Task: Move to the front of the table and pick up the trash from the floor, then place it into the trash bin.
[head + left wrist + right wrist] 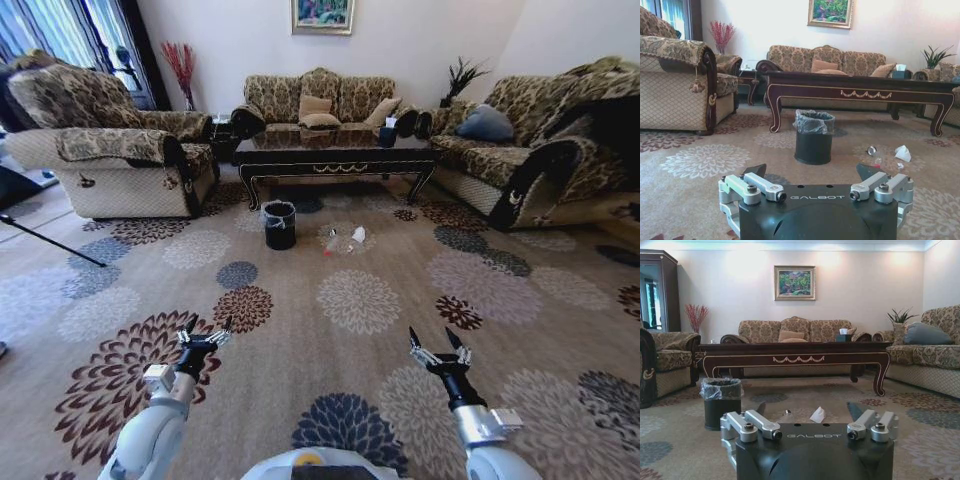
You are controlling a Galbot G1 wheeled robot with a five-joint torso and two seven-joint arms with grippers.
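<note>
Crumpled white trash (357, 235) on patterned floor (400, 320)

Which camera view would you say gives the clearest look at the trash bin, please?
The left wrist view: the trash bin stands near mid-picture, showing its black wall and liner folded over the rim. The right wrist view shows it from the side, farther off at the picture's edge. The head view shows it from above, distant, before the table.
</note>
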